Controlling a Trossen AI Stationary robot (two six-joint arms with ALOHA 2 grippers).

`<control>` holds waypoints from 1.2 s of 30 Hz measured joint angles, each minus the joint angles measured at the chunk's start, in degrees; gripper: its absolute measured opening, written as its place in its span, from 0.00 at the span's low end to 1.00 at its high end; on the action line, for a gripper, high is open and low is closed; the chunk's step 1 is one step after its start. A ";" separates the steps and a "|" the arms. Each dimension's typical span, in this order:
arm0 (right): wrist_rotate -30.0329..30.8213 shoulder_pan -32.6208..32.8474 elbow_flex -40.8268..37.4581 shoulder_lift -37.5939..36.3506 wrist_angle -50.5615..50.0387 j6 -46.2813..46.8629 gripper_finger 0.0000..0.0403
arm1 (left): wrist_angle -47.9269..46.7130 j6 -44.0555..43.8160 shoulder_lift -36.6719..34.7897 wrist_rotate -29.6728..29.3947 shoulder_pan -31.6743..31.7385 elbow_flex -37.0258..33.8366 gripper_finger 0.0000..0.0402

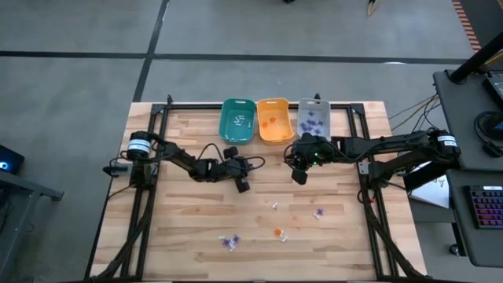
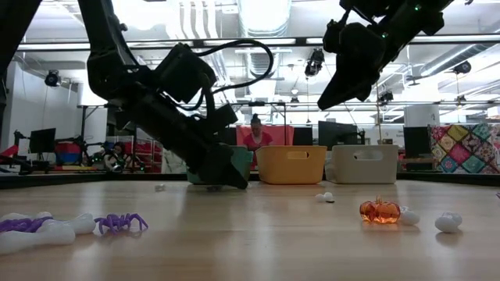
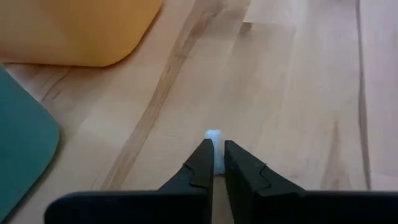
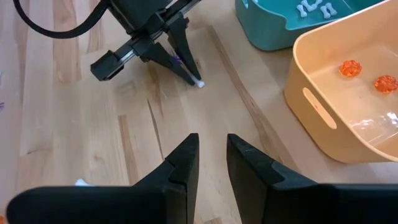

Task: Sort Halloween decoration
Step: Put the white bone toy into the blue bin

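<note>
Three bins sit at the table's far edge in the high view: teal bin [image 1: 236, 121], orange bin [image 1: 274, 119], grey bin [image 1: 313, 118]. Left gripper [image 1: 244, 185] is down at the wood just near of the teal bin. Right gripper [image 1: 299, 174] hangs just near of the grey bin. Loose trinkets [image 1: 277, 233] lie scattered on the near half, well apart from both grippers.

Low view: left gripper [image 2: 223, 181] reaches to the table surface in front of the teal bin. Right gripper [image 2: 334, 100] is raised well above the table. An orange pumpkin [image 2: 380, 211] and a purple spider [image 2: 119, 223] lie near the camera.

Left wrist view: fingers [image 3: 200, 169] almost closed, with a white piece [image 3: 214, 149] pinched between the tips, resting on or just off the wood.

Right wrist view: right gripper [image 4: 211, 160] slightly open, nothing in it. White pieces show in the teal bin [image 4: 273, 31].

Judgement: step in hand is picking a white piece. Next move calls for a lift and a short carry over the teal bin rim, then release.
</note>
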 joint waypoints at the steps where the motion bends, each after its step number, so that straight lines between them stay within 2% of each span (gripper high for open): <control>1: 0.00 0.00 0.00 0.00 0.01 -0.01 0.18 | -0.06 -0.01 -0.28 -0.05 -0.14 -0.03 0.02; 11: -0.03 0.00 0.00 0.00 0.01 -0.01 0.18 | 0.44 0.01 -8.15 -0.03 -1.90 -0.04 0.00; 18: -0.04 0.00 -0.01 0.00 0.02 0.00 0.18 | -6.81 -0.26 -18.52 -0.14 -2.10 -0.07 0.00; 20: -0.04 0.00 -0.02 0.00 0.01 0.01 0.18 | -10.15 -0.26 -21.86 -1.47 -1.98 -0.07 0.00; 24: -0.04 0.00 -0.02 0.02 0.08 0.03 0.18 | -18.34 -0.16 -28.47 -7.85 -1.11 -0.07 0.00; 27: -0.04 0.00 -0.02 0.00 0.16 0.01 0.18 | -24.06 0.00 -32.43 -10.10 1.22 -0.07 0.00; 32: -0.02 0.00 -0.02 0.02 0.49 0.07 0.18 | -27.59 0.04 -35.79 -10.18 7.39 -0.07 0.00; 34: -0.02 0.00 -0.02 0.02 0.60 0.32 0.18 | -27.91 0.94 -36.08 -9.18 10.31 -0.07 0.00; 36: -0.02 0.00 -0.02 0.02 0.93 0.43 0.18 | -27.44 2.25 -35.91 -5.75 13.47 -0.06 0.00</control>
